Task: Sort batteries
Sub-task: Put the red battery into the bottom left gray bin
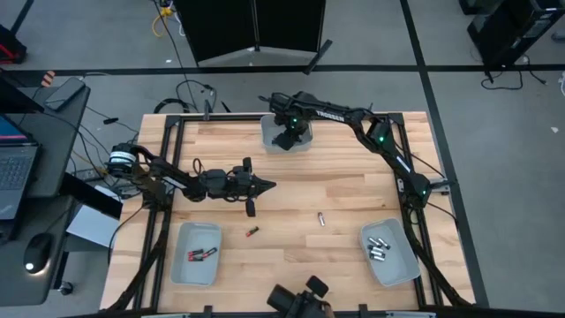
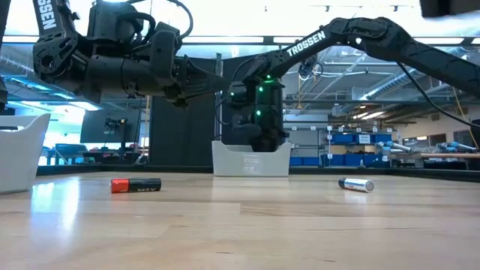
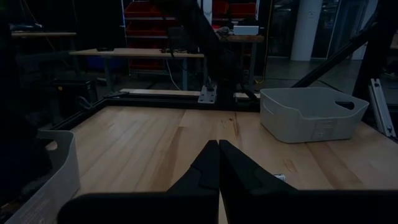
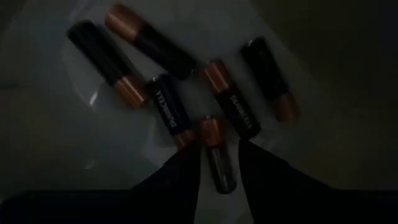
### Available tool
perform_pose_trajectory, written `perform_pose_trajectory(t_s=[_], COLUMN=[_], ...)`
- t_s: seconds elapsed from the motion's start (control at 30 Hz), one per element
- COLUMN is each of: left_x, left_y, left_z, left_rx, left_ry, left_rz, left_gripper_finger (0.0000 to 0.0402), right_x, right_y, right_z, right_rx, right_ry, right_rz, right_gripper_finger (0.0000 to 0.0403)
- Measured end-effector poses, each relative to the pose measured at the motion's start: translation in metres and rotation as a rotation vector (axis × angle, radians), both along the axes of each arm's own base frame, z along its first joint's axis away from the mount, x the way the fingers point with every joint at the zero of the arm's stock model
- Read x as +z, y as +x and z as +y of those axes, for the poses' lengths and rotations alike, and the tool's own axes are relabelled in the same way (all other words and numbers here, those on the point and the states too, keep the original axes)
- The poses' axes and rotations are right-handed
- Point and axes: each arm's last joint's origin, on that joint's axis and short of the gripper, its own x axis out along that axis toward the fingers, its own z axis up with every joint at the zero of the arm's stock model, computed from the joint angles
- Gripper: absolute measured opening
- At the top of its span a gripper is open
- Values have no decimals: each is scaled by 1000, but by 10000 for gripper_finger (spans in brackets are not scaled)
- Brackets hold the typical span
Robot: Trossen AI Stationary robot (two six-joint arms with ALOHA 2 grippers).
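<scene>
Two batteries left loose on bench: red-black one and silver one. Rest sorted w/ black cells in back tray, others in near trays. Right gripper over back tray, fingers apart around a cell. Left gripper mid-bench, fingers together, empty.

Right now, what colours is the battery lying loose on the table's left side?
Red and black battery, clearest in the low view.
</scene>
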Motion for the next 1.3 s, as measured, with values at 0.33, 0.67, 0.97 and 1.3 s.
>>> perform_pose_trajectory(t_s=[0.33,0.67,0.97,1.3], left_x=[0,-1,-1,-2], left_y=[0,0,0,0], left_z=[0,0,0,0], left_rx=[0,0,0,-1], left_ry=[0,0,-12,-30], left_rz=[-1,8,8,14], left_gripper_finger=[6,6,6,6], right_x=[45,85,82,83], right_y=[9,4,22,40], right_z=[7,32,41,54], right_rx=[133,280,350,425], right_ry=[-77,-103,-172,-211], right_rz=[-25,-43,-133,-255], right_gripper_finger=[161,90,14,5])
